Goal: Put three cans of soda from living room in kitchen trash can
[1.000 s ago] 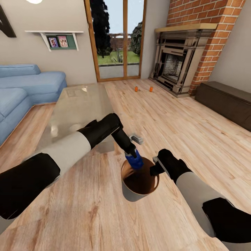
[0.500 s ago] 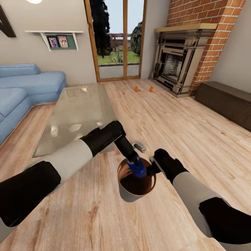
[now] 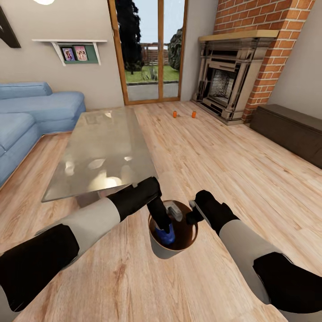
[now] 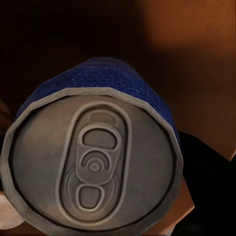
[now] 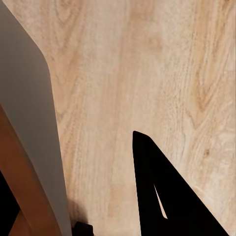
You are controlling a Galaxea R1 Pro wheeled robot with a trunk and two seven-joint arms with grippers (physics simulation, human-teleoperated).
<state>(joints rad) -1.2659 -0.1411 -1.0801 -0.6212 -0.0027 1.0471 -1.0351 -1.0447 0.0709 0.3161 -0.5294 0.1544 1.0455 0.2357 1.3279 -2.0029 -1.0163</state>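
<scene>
A: Left claw (image 3: 164, 232) is down inside the bin (image 3: 157, 248), clenched on a blue can (image 3: 163, 236). In the left wrist view the can (image 4: 96, 157) shows its grey top, with brown bin wall behind.

B: And the right claw (image 3: 193, 213)?

A: It grips the bin's rim, one finger outside the grey wall (image 5: 29, 123) over the floor (image 5: 147, 64). The hold is probably firm, but the view is poor.

B: Where is the bin?

A: Held over the living room floor, near the glass surface (image 3: 100, 147), so not in the kitchen.

B: Other cans?

A: Two orange cans (image 3: 175, 114) (image 3: 194, 114) stand on the floor before the fireplace (image 3: 226, 80), well apart from the bin.

B: Progress?

A: Early. One can is in the bin but not yet released, two are still to collect, and the bin is yet to go to the kitchen.
</scene>
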